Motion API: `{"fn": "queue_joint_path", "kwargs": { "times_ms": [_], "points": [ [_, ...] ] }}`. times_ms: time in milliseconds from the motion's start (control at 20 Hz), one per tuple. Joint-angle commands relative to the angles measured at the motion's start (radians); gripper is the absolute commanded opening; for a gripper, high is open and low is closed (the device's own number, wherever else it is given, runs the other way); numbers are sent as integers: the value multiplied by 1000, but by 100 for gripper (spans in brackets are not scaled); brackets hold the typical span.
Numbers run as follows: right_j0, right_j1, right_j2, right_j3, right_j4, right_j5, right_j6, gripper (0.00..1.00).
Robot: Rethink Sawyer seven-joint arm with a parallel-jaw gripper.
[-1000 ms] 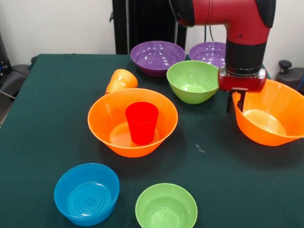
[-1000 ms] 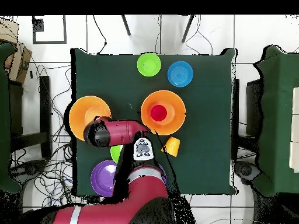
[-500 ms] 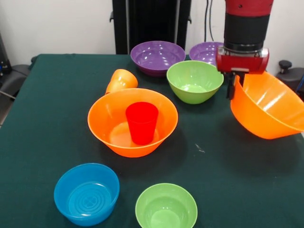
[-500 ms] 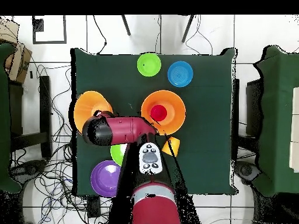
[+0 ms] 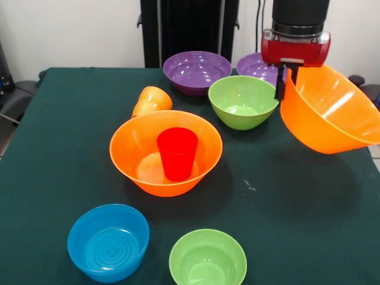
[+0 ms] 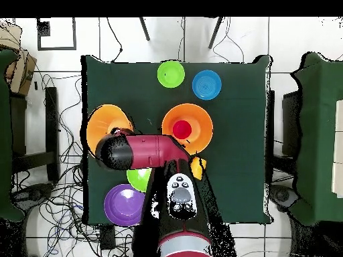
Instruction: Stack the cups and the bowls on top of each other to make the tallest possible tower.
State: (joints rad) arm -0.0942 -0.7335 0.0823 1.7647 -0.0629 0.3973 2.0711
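Orange bowl (image 5: 328, 113) tilted, clear of table (image 5: 53, 154), rim pinched between gripper (image 5: 285, 76) fingers; no legible writing

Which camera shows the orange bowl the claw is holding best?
The front view: the lifted orange bowl shows nearly whole, tilted, hanging by its rim from the claw. In the overhead view the arm covers much of it, leaving an orange crescent.

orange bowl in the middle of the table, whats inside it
A red cup stands upright inside the orange bowl, open end up. The bowl floor beneath the cup is covered; nothing else shows inside.
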Motion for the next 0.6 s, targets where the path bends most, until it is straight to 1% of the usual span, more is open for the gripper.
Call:
{"fn": "queue_joint_path", "kwargs": {
  "times_ms": [50, 150, 300, 450, 500, 600],
  "points": [
    [-45, -55, 96, 22, -6, 141, -32, 0],
    [-67, -49, 106, 21, -18, 137, -54, 0],
    [-149, -40, 171, 62, -9, 98, -92, 0],
    [-223, -65, 227, 111, -7, 75, -121, 0],
    [-248, -72, 246, 127, -15, 69, -134, 0],
    [-322, -70, 304, 181, -30, 30, -155, 0]
  ]
}}
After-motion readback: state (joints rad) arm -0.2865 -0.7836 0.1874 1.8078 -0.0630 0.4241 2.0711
